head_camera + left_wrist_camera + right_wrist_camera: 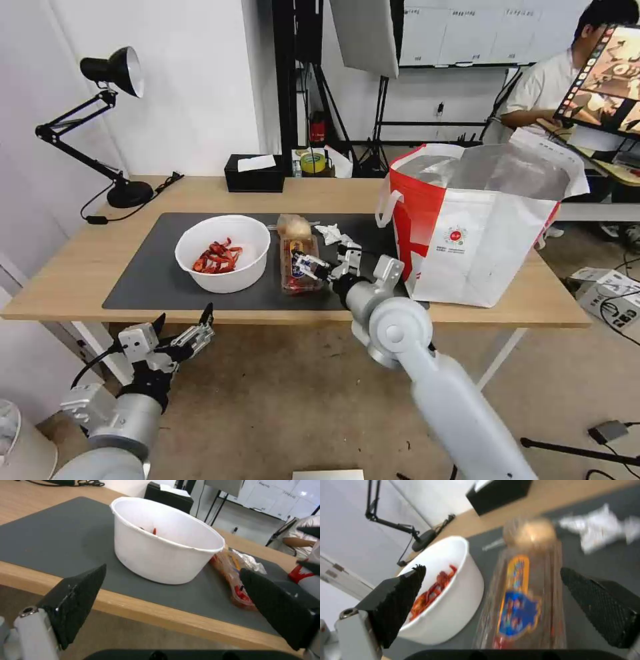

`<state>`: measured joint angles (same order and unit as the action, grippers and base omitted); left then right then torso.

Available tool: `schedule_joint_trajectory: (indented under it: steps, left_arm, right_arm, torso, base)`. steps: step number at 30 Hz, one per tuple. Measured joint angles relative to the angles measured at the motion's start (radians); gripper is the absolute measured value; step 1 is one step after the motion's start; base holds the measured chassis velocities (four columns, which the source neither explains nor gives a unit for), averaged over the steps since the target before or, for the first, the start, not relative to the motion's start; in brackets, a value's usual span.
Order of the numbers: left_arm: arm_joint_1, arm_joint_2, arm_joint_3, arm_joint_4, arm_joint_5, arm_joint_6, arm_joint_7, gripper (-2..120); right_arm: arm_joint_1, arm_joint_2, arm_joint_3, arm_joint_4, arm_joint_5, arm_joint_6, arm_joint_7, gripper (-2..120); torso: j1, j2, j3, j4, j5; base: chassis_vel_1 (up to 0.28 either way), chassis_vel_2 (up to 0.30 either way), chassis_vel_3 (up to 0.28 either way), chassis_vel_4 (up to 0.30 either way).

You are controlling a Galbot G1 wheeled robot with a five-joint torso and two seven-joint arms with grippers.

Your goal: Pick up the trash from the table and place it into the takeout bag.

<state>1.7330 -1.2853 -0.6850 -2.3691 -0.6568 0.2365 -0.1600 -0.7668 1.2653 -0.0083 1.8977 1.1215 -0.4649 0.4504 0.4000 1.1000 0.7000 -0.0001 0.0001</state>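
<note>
2 grippers are in play over a long light-wood table point(87, 267) with a dark grey mat point(147, 280). The right gripper point(319, 261) reaches over the near part of the mat, its black fingers point(400, 597) spread wide, hovering just above the clear clamshell tray point(299, 263) without pinching it; in the right wrist view the tray point(523, 597), with its blue and yellow label, lies between the 2 fingertips. The left gripper point(183, 323) hangs in front of the table's near edge, its fingers point(75, 597) also spread apart and holding nothing, facing the white bowl point(163, 547). That white bowl point(223, 252), with red crayfish shells point(217, 257) inside, sits on the mat just left of the tray. A small beige-filled plastic bag point(294, 225) lies at the tray's far end, touching it, and a crumpled white tissue point(335, 235) rests on the mat just to its right. The takeout bag point(480, 233), white and red with silver foil lining, stands upright and open on the right part of the table, its white loop handle point(387, 207) facing the trash. A black tissue box point(254, 173) sits at the far edge, and a black desk lamp point(100, 120) stands at the far left corner.
</note>
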Motion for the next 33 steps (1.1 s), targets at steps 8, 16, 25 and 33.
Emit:
schedule_joint_trajectory:
  steps: [8, 16, 25, 33]
  left_arm:
    - [0.001, -0.003, 0.0, 0.002, -0.001, -0.002, 0.0, 100]
    - [0.001, -0.002, -0.007, 0.003, -0.002, -0.003, 0.005, 100]
    - [0.009, -0.007, -0.013, 0.003, -0.002, -0.011, 0.016, 100]
    - [0.008, 0.005, -0.015, 0.008, -0.002, -0.018, 0.025, 100]
  right_arm:
    - [0.244, -0.082, -0.132, -0.157, -0.1, 0.006, -0.188, 88]
    - [0.385, -0.061, -0.232, -0.341, -0.212, -0.034, -0.295, 58]
    - [0.422, -0.049, -0.257, -0.453, -0.298, -0.09, -0.416, 28]
    - [0.435, -0.017, -0.257, -0.549, -0.329, -0.101, -0.489, 0]
  torso:
    - [0.0, 0.0, 0.0, 0.0001, 0.0]
    - [0.0, 0.0, 0.0, 0.0002, -0.0001]
    - [0.0, 0.0, 0.0, 0.0001, -0.0001]
    - [0.0, 0.0, 0.0, 0.0, -0.0001]
  base:
    - [0.0, 0.0, 0.0, 0.0]
    - [0.0, 0.0, 0.0, 0.0]
    - [0.0, 0.0, 0.0, 0.0]
    - [0.0, 0.0, 0.0, 0.0]
